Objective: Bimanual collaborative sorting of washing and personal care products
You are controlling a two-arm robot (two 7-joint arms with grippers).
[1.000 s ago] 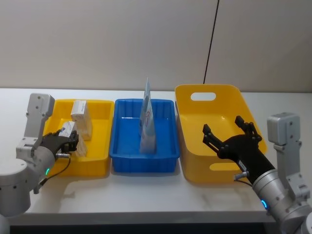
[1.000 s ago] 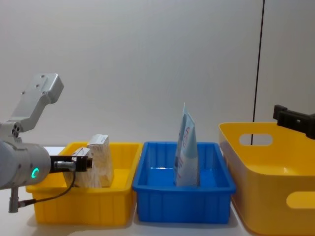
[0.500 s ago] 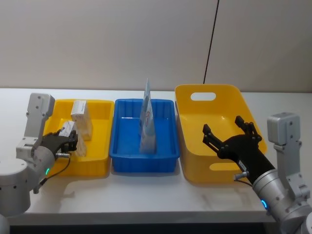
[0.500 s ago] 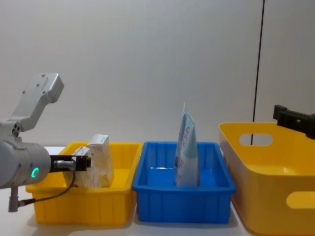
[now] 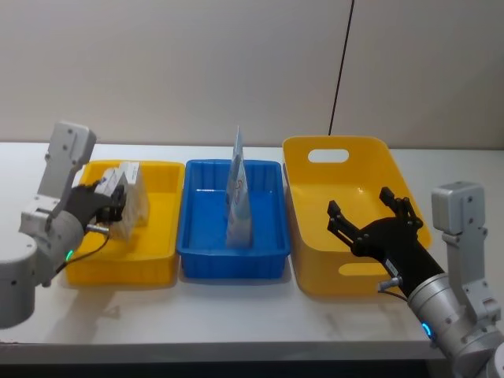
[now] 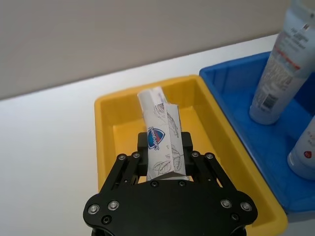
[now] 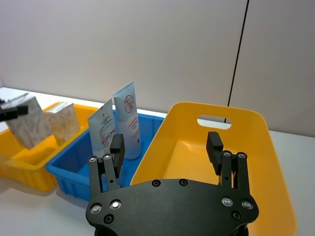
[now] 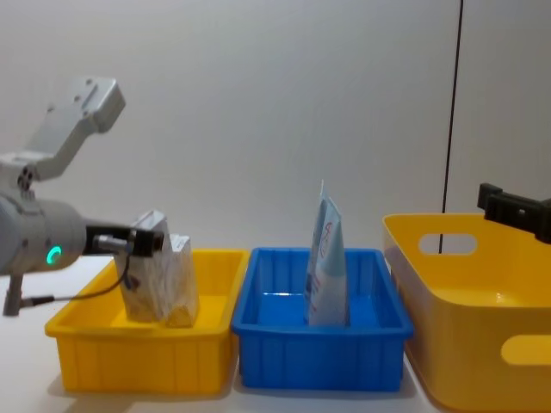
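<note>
Head view: the left arm reaches in from 9 o'clock with its elbow bent. The left gripper (image 5: 115,201) is level and points toward 3 o'clock above the small yellow bin (image 5: 118,272). Its fingers are pinched on the top of the grey carton (image 8: 142,288), which hangs tilted into the bin. Whether the carton's foot touches the floor cannot be told. In the chest view the tan carton (image 8: 182,280) stands just beside it, at its 3 o'clock.

The left wrist view adds the grey carton's leaf print and a blue badge, clamped between two black fingers (image 6: 142,143).

At 4 o'clock the right gripper (image 5: 362,206) hovers over the near wall of the big yellow bin (image 5: 315,272), fingers spread wide, holding nothing.

The right wrist view separates two pale blue tubes (image 7: 125,120) standing upright in the blue bin (image 5: 232,266) at centre. From the head they overlap into one shape.
</note>
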